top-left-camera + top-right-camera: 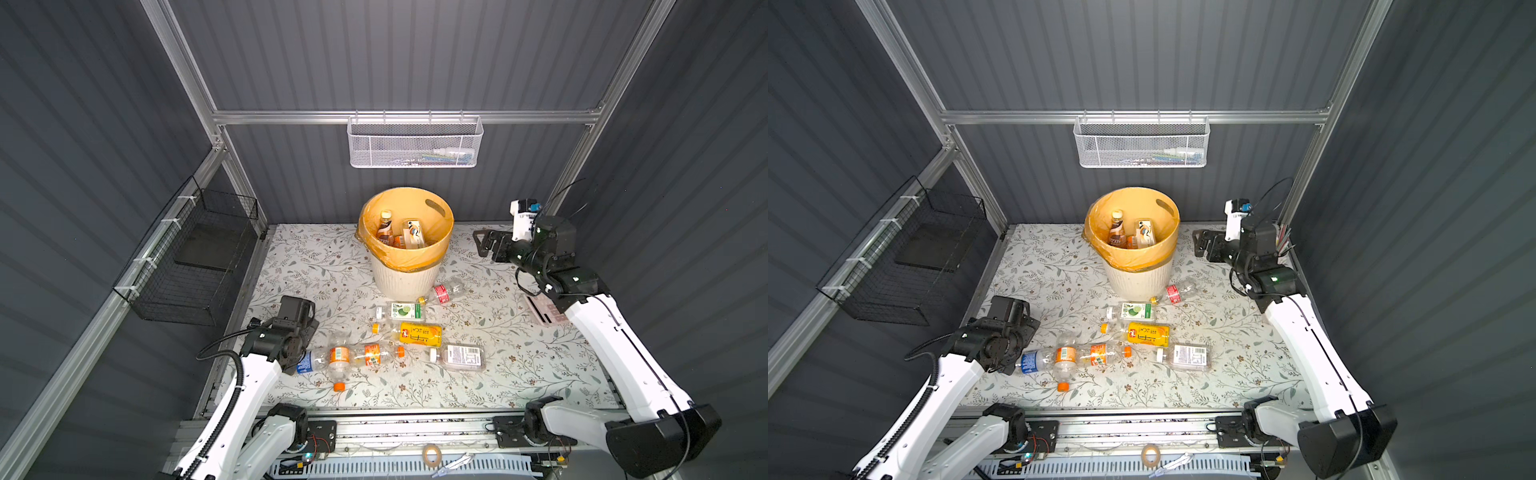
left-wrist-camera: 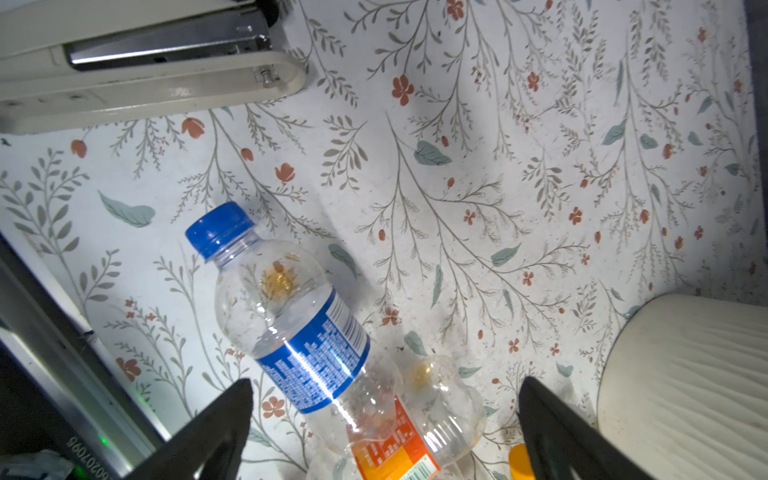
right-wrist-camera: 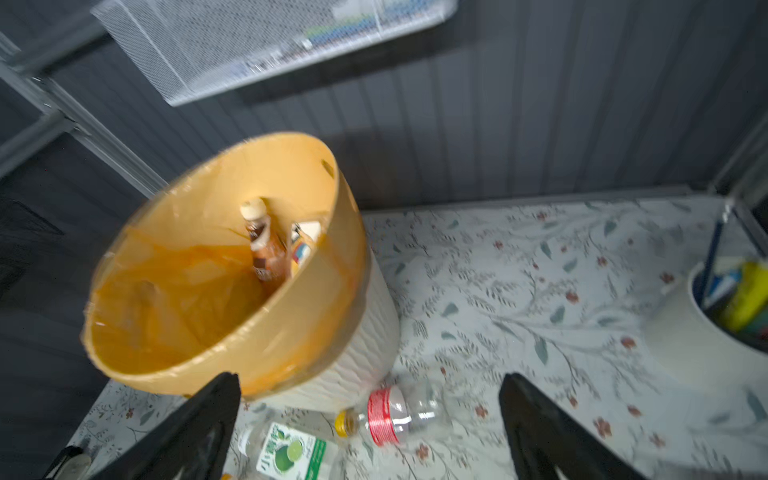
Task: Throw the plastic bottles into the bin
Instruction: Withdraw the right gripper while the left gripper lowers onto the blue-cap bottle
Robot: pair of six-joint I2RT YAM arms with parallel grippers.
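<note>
While our left claw hangs open and empty at the bottom of its wrist view, the blue-capped bottle lies on the tabletop. Its long axis slants from centre-left down between the jaws, cap pointing away. Our right claw, equally open and empty, hovers right of the bin. We judge the left arm nearer; the other plastic bottles lie lower centre.

Cream-white ribbed bin, orange-yellow liner. White bench patterned with grey-green sprigs, red blossoms. Yellow-labelled bottle at six o'clock from bin; blue-capped, blue-labelled clear bottle.
</note>
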